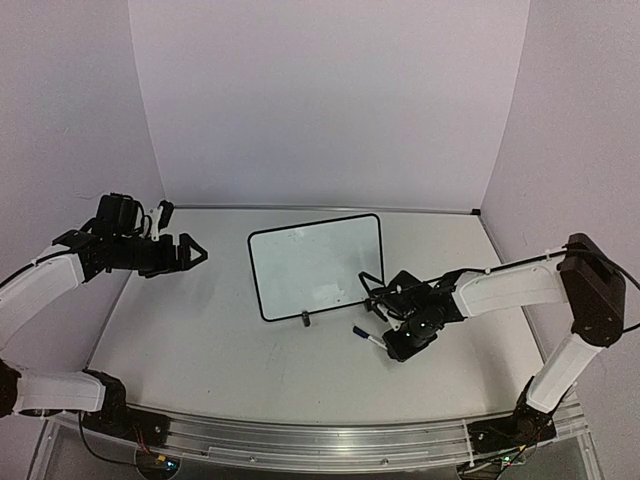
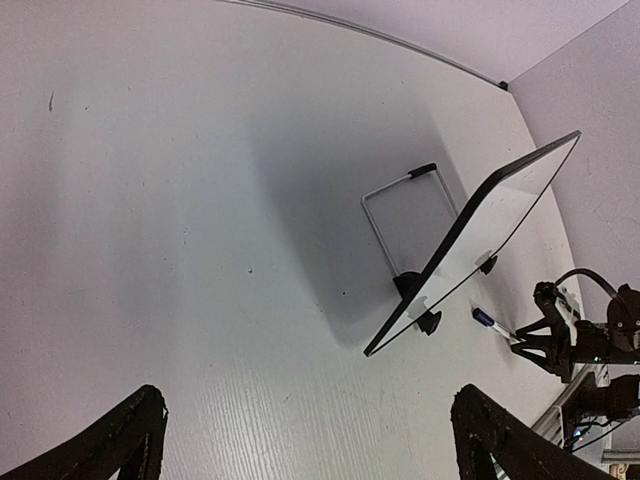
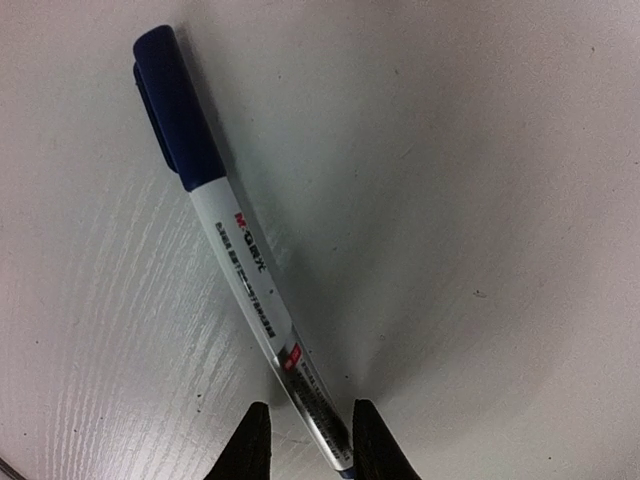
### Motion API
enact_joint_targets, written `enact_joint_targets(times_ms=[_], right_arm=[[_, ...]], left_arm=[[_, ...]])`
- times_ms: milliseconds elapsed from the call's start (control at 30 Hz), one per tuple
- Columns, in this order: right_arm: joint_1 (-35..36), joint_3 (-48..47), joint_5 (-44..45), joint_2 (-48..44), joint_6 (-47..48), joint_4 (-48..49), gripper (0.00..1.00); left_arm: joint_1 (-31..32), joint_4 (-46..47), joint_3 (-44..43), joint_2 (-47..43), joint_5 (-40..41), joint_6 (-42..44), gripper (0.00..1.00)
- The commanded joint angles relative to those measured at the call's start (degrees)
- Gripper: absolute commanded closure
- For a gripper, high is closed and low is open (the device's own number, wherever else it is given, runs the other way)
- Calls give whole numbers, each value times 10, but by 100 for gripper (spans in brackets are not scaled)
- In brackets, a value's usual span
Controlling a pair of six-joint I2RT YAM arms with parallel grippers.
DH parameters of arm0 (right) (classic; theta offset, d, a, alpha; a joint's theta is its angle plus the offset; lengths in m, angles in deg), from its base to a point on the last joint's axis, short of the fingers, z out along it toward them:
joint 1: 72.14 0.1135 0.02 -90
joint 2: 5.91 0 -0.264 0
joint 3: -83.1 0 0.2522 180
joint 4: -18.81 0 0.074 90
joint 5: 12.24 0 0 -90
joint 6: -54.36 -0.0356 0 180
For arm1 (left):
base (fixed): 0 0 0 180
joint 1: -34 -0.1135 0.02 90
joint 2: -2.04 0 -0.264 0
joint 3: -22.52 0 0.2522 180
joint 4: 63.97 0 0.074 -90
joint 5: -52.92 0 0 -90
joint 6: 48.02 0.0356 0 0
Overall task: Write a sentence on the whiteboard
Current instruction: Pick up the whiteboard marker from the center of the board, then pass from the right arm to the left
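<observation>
**Right end effector straddled the marker beside the whiteboard; left one hung wide open**

The right end effector (image 3: pixel 310 412) pointed down at the surface (image 1: pixel 200 340), its two dark fingertips (image 3: pixel 254 440) set on either side of the marker (image 3: pixel 245 265). They bracketed the rear end of the white barrel. A sliver of the surface showed between one fingertip and the barrel, so the pictures did not settle whether the jaws were actually pinching it. The marker lay flat on the surface, and its blue cap (image 3: pixel 172 105) pointed away from the fingers. Red and grey print ran along the barrel.

In the overhead view, the marker lay just off the whiteboard's (image 1: pixel 315 265) near right corner, close to it but not touching. The right arm reached in low from the right side.

The whiteboard stood near the middle of the surface, propped up and tilted back, with its white face toward the arms. A thin black frame ran around it and a small black foot (image 1: pixel 305 319) sat under its lower edge. The left wrist view showed it edge-on, with a wire stand (image 2: pixel 400 210) resting on the surface behind it.

The left end effector (image 1: pixel 190 253) was held above the left part of the surface, well apart from the board. Its jaws were spread wide with nothing between them.
</observation>
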Motion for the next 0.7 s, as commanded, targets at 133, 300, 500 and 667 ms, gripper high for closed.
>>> enact_joint_targets(times_ms=[133,300,500,667], right_arm=[[6,-26,-14,30,9,4,81],[6,-29,-21,32,5,5,100],[47,-85,-30,-27,-6,-32,100],[109,-179,6,-36,-6,-57,100]], left_arm=[[5,20,2,-12,-47,0,1],[7,18,4,-21,-79,10,3],[21,-21,-41,-66,-78,-33,6],[79,-4,-58,-76,-83,-96,9]])
